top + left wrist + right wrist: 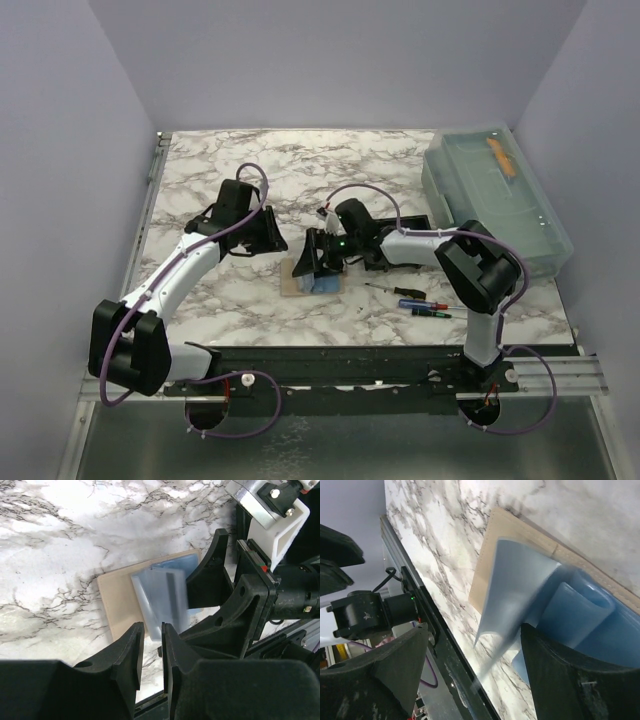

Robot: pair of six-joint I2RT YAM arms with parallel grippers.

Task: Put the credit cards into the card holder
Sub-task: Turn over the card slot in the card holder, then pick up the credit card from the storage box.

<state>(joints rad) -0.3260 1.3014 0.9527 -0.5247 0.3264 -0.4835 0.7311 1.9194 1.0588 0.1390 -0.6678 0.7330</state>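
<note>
A tan card (117, 600) holder lies open on the marble near the table's front edge. Light blue plastic sleeves are part of its inside. In the right wrist view a blue sleeve (520, 585) looks blurred and lifted at one edge, leaning against one finger (560, 665). My right gripper (476, 630) is open wide right above the card holder. Just left of it, my left gripper (152, 627) has its jaws a narrow gap apart with nothing between them. A black box with compartments sits behind the right arm, mostly hidden.
A large translucent lidded bin (500, 195) with an orange item inside stands at the back right. Small screwdrivers (420, 302) lie right of the card holder. The black front rail (340, 360) runs close to the card holder.
</note>
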